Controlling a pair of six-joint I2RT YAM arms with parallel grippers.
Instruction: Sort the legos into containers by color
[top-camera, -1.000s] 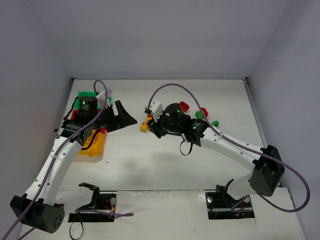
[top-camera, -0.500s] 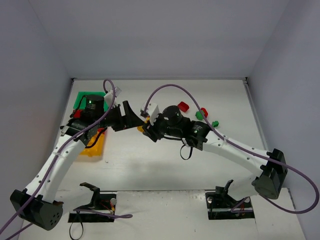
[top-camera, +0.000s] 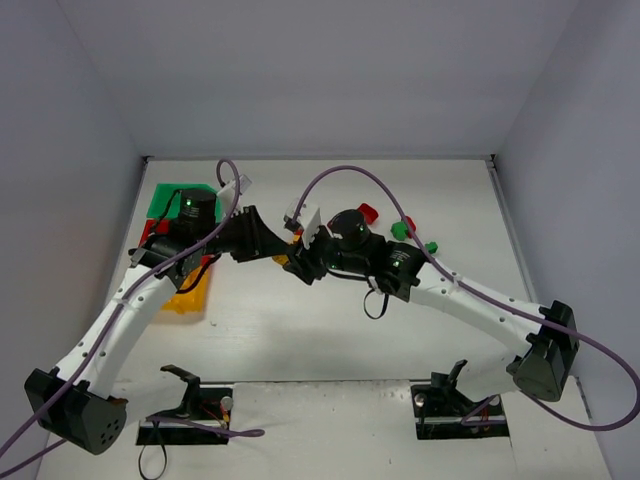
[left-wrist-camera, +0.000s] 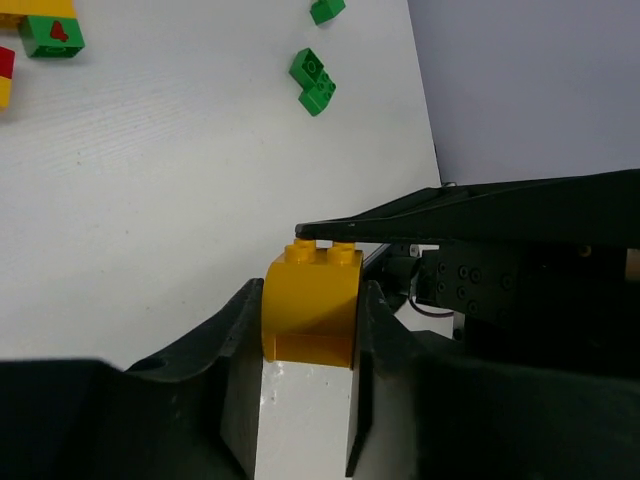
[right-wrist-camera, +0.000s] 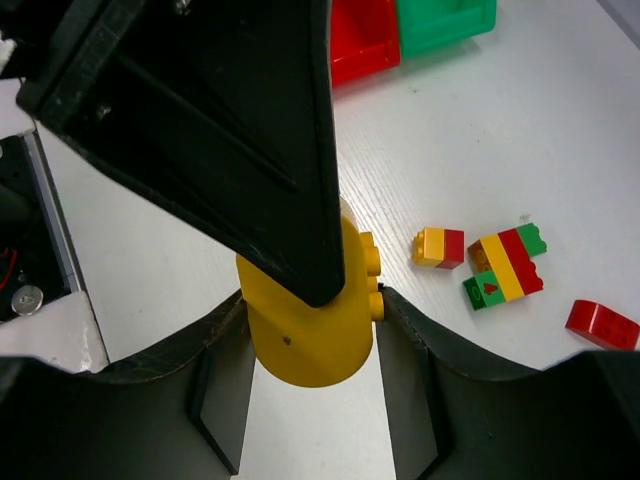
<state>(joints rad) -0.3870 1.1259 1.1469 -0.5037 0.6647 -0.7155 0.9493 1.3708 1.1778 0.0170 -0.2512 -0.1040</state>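
Left end effector (left-wrist-camera: 306, 335): squeezing yellow brick (left-wrist-camera: 312, 295).
Right end effector (right-wrist-camera: 310, 330): pinching it too.
Tip: right should let go gently before left pulls away.

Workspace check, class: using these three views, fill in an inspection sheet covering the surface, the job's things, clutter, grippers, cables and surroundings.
Surface: white table, no damage seen.
Job's things: green bin, red bin and yellow bin stand at the left. Loose bricks lie on the table, among them a red brick, green bricks and a mixed stack. One yellow brick is held between the arms.
Clutter: nothing seen.
Grippers: left gripper and right gripper are both shut on the yellow brick, crosswise to each other.
Cables: purple cables loop along both arms.
Surroundings: plain grey walls on three sides; nothing else seen.
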